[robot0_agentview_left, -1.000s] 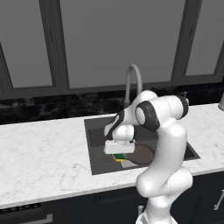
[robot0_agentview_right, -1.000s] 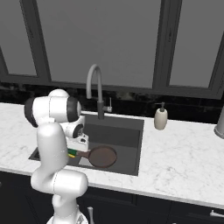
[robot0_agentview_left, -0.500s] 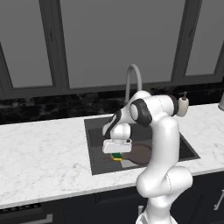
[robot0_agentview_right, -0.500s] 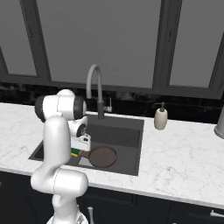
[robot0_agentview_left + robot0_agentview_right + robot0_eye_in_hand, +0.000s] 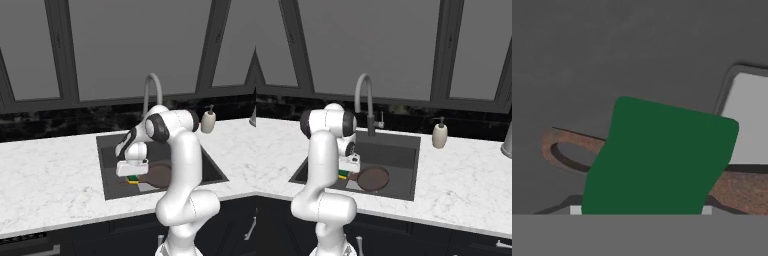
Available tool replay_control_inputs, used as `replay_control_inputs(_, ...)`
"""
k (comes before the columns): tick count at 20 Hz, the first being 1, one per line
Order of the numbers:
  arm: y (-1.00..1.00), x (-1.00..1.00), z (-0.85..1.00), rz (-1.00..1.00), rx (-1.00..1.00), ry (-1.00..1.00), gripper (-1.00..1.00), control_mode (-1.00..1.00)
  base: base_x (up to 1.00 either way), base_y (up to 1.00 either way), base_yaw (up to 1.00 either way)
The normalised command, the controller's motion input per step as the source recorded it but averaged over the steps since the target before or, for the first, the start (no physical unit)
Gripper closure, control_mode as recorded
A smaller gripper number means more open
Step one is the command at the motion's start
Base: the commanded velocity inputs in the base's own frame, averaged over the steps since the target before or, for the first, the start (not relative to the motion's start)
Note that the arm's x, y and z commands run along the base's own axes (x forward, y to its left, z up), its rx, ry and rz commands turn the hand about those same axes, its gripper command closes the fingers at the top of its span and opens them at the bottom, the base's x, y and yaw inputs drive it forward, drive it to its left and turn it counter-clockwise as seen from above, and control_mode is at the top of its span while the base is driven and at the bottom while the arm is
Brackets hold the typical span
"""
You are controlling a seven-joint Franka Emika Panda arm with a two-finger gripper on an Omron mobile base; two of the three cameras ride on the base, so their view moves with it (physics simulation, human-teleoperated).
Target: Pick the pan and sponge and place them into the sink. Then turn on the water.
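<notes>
The gripper is low in the sink; I cannot tell if it grips the green sponge or has let go; the sponge sits over the pan handle; best to open wide, lift straight up, then reach for the tap.

A white marble bench holds a dark sink with 1 pan and 1 sponge on its floor. A soap dispenser stands right of the basin.
</notes>
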Motion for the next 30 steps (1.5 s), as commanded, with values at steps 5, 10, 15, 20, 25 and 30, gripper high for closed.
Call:
replay_control_inputs(5,0.00,0.00,-0.01,0.00,0.00,0.00,-1.00,-1.00,0.00,0.00,0.00)
replay_control_inputs(10,-0.01,-0.22,0.14,0.00,0.00,-0.09,-1.00,-1.00,0.00,0.00,0.00)
replay_control_inputs(15,0.00,-0.41,0.44,0.00,0.00,-0.13,-1.00,-1.00,0.00,0.00,0.00)
replay_control_inputs(20,-0.03,-0.60,0.96,0.00,0.00,-0.12,-1.00,-1.00,0.00,0.00,0.00)
replay_control_inputs(25,-0.17,-0.65,1.00,0.00,0.02,-0.10,-1.00,-1.00,0.00,0.00,0.00)
replay_control_inputs(30,-0.29,-0.33,1.00,0.00,0.01,-0.02,-1.00,-1.00,0.00,0.00,0.00)
